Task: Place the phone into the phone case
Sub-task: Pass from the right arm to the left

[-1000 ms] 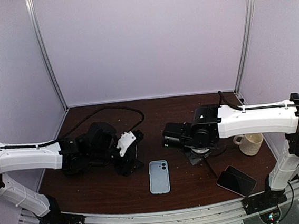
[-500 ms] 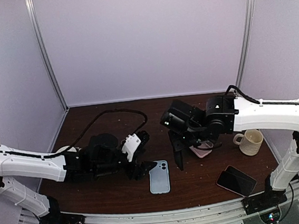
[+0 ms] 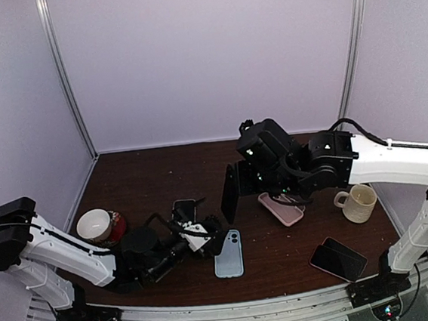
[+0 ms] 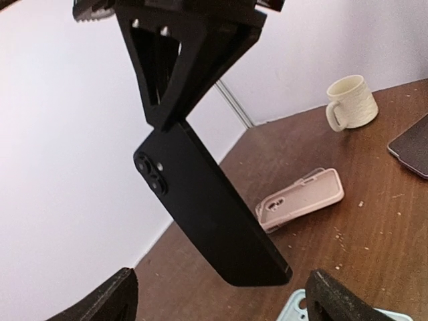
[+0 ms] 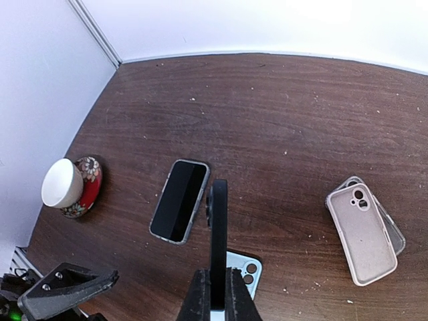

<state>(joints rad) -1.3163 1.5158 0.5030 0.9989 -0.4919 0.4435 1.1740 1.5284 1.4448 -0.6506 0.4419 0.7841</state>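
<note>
My right gripper is shut on a black phone, held edge-on above the table with its camera end near the fingers. In the top view the phone hangs just beyond a light blue phone case lying flat at the front centre. The case shows directly under the phone. My left gripper lies low at the case's left edge, open and empty. From the left wrist the phone hangs from the right fingers, between my left gripper's wide fingertips.
A pink case lies on a clear case to the right of centre. A beige mug and a dark phone sit at the right. A cased phone and a white cup on a red saucer lie to the left.
The right arm has lifted the black phone and carried it left, over the blue case. The left arm has dropped low and reached to the case, its jaws widening.
</note>
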